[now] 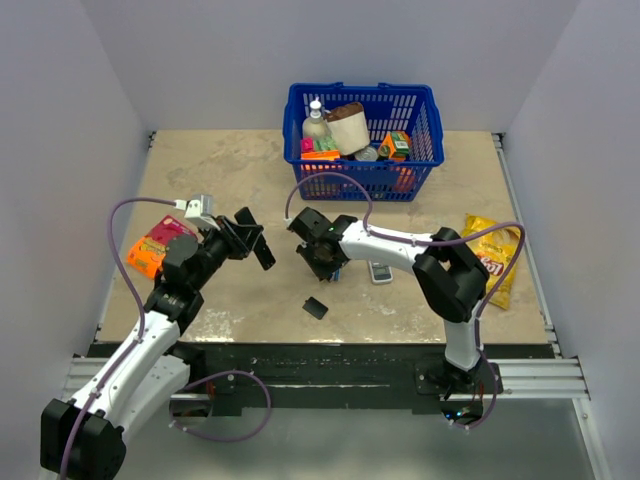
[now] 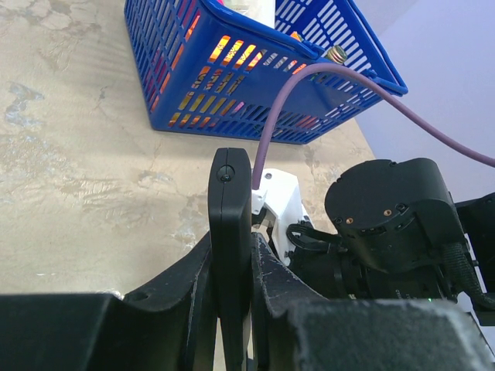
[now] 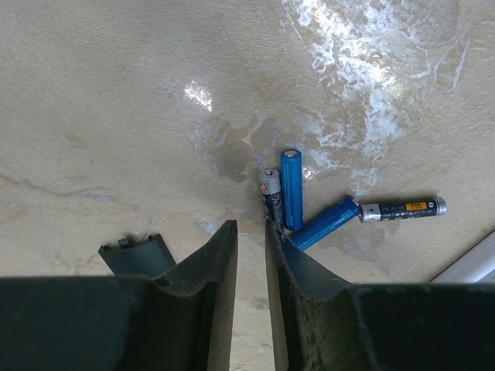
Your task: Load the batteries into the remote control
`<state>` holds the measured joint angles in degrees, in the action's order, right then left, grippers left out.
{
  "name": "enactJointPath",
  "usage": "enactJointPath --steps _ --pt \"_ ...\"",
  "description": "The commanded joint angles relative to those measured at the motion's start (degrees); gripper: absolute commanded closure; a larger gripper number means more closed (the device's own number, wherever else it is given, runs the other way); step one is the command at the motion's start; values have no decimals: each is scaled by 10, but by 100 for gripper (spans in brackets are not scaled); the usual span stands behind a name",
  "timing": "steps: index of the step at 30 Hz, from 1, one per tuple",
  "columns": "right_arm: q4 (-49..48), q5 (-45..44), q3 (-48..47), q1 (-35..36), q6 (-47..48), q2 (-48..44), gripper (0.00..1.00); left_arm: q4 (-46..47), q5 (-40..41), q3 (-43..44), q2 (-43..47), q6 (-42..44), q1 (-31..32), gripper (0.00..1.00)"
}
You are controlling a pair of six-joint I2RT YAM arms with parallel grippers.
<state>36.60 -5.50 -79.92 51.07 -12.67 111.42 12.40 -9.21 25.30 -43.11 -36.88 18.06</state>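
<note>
Left pincer (image 2: 232, 259) clamps the remote control (image 2: 230, 193) edge-on, long axis crosswise to the fingers; right pincer (image 3: 249, 230) narrow, empty, beside batteries (image 3: 291, 189).

Blue basket (image 1: 425, 165), orange bag (image 1: 152, 248), yellow bag (image 1: 497, 255), white-grey remote (image 1: 381, 271).

Pale lilac walls (image 1: 330, 50) enclose a beige marbled tabletop (image 1: 220, 170) on three sides

Bright even light, white glare on the table (image 3: 363, 62) (shadows soft).
</note>
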Motion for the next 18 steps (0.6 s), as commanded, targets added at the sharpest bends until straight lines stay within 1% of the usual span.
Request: enactJointPath --steps 1,6,18 --pt "1 -18 -31 3 3 7 76 20 -1 13 6 1 1 100" --pt "8 -34 -34 4 4 13 76 23 -1 15 4 1 1 100" --pt "8 -26 -43 4 13 38 76 22 -3 21 -7 3 1 100"
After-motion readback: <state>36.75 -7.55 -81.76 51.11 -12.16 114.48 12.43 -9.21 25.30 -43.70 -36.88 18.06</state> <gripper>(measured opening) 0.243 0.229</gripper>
